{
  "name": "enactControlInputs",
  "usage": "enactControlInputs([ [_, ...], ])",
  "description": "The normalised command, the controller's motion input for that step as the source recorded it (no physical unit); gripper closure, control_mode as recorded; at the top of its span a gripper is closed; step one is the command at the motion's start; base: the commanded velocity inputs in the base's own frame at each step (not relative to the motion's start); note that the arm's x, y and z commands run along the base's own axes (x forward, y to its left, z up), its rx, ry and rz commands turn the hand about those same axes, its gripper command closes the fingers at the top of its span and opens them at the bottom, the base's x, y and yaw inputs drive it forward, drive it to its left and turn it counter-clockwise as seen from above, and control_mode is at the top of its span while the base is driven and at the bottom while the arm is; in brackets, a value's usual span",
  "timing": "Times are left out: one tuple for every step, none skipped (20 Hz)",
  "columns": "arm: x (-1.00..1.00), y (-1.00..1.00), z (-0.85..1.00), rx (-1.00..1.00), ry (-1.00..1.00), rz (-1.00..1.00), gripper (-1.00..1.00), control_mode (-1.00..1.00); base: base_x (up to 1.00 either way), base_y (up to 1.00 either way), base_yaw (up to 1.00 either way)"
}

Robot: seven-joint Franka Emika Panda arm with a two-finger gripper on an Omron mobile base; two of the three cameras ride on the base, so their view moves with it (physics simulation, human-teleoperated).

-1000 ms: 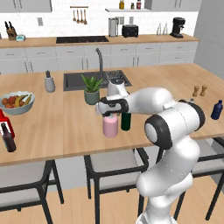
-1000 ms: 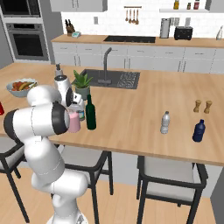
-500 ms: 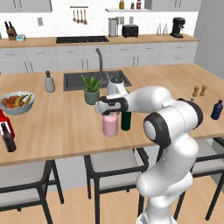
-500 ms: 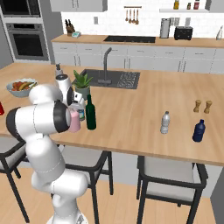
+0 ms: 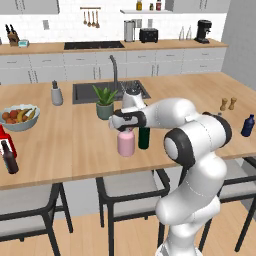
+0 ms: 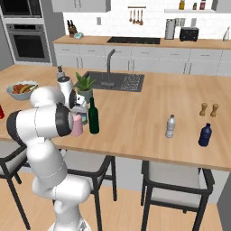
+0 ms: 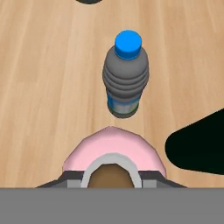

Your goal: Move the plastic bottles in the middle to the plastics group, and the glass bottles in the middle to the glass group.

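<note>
Handling: pink bottle looks like squat glass, so I'd guess heavy-ish, stiff, slick and breakable if it tips. Neck under the silvery cap looks like the natural place to grab; the fat body seems too wide.
Where it is: middle of the left base frame on the counter, right under the gripper, with the green bottle just beside it on the right.
Water bottle: upper middle of the hand frame, standing upright with its blue cap, apart from the pink one. Probably light and a bit squishy.
Jaws: can't tell whether they're apart or closed on the neck; the fingers aren't clear anywhere.
Hard to see: pink neck sits behind the hand in both base frames, and in the right base frame the arm covers only the left edge of the pink body.
</note>
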Motion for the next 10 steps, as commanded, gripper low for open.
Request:
enactControlInputs([
  [0.00,0.00,0.00,0.00,0.00,0.00,1.00,-1.00,0.00,0.00,0.00],
  [-0.04,0.01,0.00,0.00,0.00,0.00,1.00,-1.00,0.00,0.00,0.00],
  [-0.16,0.16,0.00,0.00,0.00,0.00,1.00,-1.00,0.00,0.00,0.00],
  [-0.27,0.30,0.00,0.00,-0.09,0.01,1.00,-1.00,0.00,0.00,0.00],
  [-0.39,0.47,0.01,0.00,-0.11,0.06,1.00,-1.00,0.00,0.00,0.00],
  [-0.46,0.59,0.01,0.00,-0.06,0.12,1.00,-1.00,0.00,0.00,0.00],
  [-0.54,0.69,0.11,0.00,-0.09,0.18,1.00,-1.00,0.00,0.00,0.00],
  [-0.49,0.81,0.14,0.00,-0.07,0.23,1.00,-1.00,0.00,0.00,0.00],
  [-0.38,0.90,0.17,0.00,-0.09,0.26,1.00,-1.00,0.00,0.00,0.00],
  [-0.30,0.96,0.17,0.00,-0.10,0.27,1.00,-1.00,0.00,0.00,0.00],
])
